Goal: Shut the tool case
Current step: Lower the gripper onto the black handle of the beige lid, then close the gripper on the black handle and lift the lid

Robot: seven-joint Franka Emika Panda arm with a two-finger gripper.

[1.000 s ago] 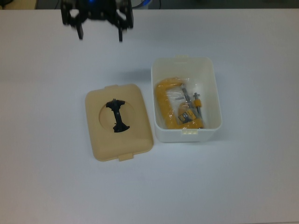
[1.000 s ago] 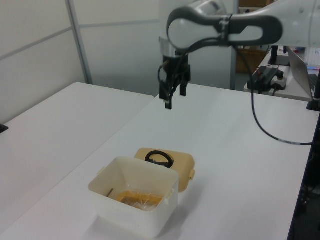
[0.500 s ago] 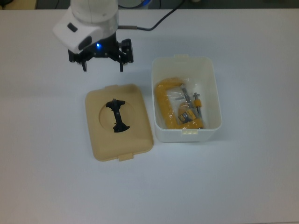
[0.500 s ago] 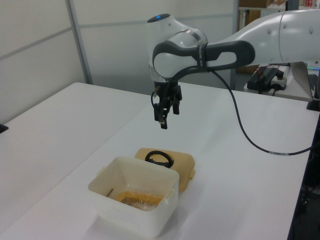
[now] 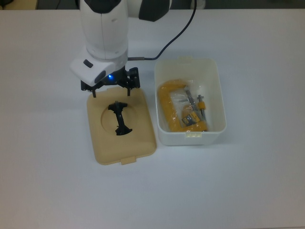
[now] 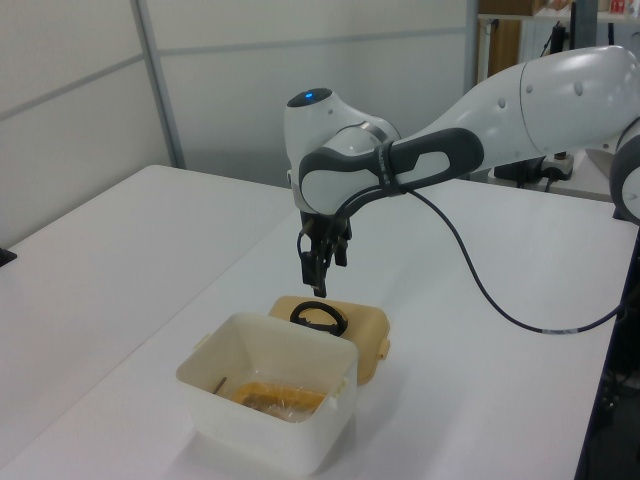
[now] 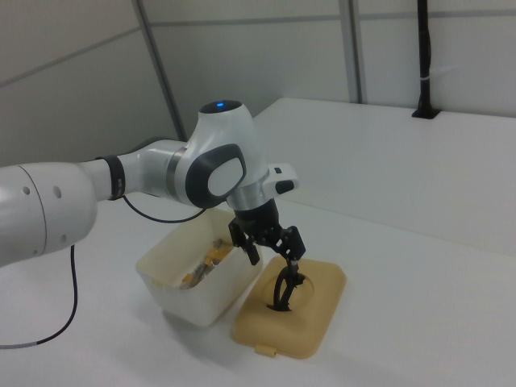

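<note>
Bright, even overhead light; soft faint shadows on white table (image 5: pixel 248 181); slight overall softness.

Item one: a white table (image 5: pixel 248 181), its surface plain and pale, is seen in all three views. Item two: yellow tools (image 5: pixel 177 112) wrapped in a clear plastic bag (image 5: pixel 188 102), with grey metal parts among them, are shown lying together in the top view. Item three: a black cable (image 5: pixel 167 43) is trailed in a curve across the table towards the top view's upper edge.
</note>
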